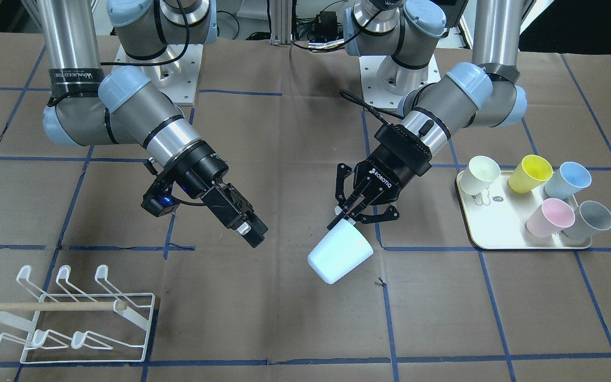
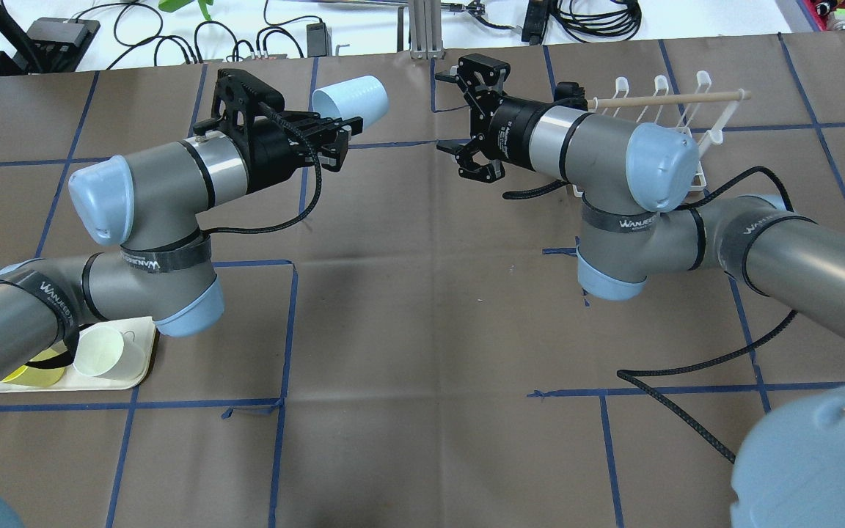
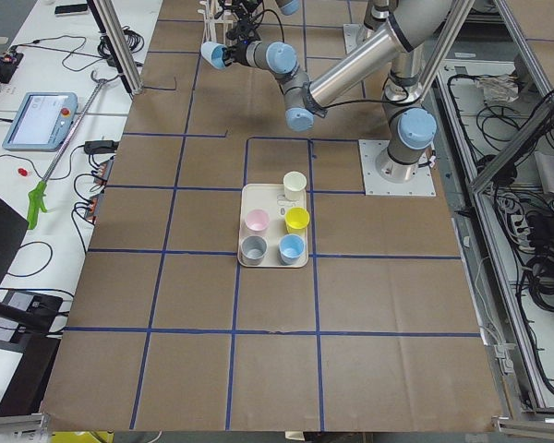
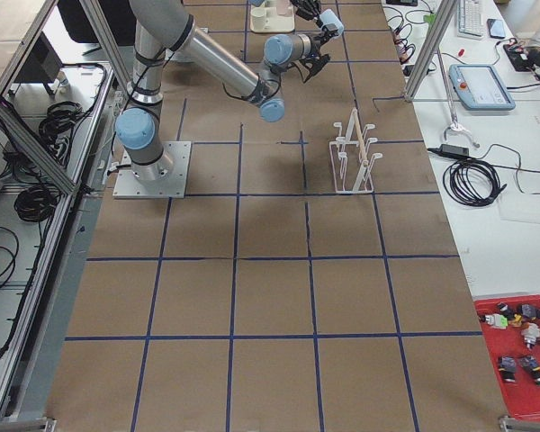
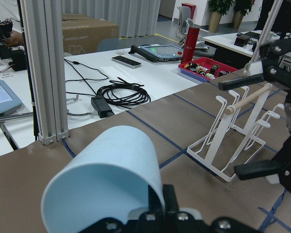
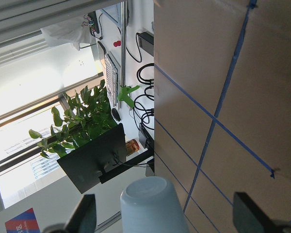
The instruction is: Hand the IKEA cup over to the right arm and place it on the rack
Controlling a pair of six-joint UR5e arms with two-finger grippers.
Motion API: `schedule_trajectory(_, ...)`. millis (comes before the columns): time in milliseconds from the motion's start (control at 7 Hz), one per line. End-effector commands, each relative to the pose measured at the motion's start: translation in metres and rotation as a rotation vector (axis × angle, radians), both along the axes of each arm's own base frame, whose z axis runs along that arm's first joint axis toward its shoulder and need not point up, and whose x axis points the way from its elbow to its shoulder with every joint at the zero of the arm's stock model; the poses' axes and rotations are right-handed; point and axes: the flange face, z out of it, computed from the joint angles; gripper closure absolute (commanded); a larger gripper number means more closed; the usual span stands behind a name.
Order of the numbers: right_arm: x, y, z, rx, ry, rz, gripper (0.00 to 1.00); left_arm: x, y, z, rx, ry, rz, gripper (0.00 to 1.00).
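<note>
Nearest the robot, by the desk's left edge, sits the tray of spare cups. Beyond it my left claw pinches the pale blue cup by its rim, in the air over the middle, toward the far edge. My right claw gapes wide, facing the cup but apart from it. The cup looks light, smooth and a little flexible, so I'd grip its body near the base, gently. The rack stands in the far right corner.
</note>
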Motion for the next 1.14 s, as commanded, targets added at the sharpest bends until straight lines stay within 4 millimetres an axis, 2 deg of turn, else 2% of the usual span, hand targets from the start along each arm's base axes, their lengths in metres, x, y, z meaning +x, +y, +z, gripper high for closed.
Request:
schedule_trajectory(0, 0.002, -0.014, -0.003, -0.018, -0.006, 0.001, 0.00, -0.015, 0.005, 0.005, -0.004, 0.046, 0.016, 0.99)
schedule_trajectory(143, 0.005, -0.013, -0.005, -0.019, -0.008, 0.008, 0.00, -0.025, 0.007, 0.001, 0.002, 0.039, 0.007, 0.98)
schedule_trajectory(429, 0.008, -0.017, -0.004, -0.025, -0.008, 0.013, 0.00, -0.030, 0.009, 0.001, 0.001, 0.038, -0.001, 0.98)
schedule_trajectory(714, 0.031, -0.026, -0.013, -0.030, -0.011, 0.050, 0.00, -0.030, 0.009, 0.001, 0.000, 0.037, -0.002, 0.97)
schedule_trajectory(1000, 0.043, -0.024, -0.016, -0.024, -0.011, 0.072, 0.00, -0.030, 0.009, 0.001, 0.001, 0.037, -0.002, 0.97)
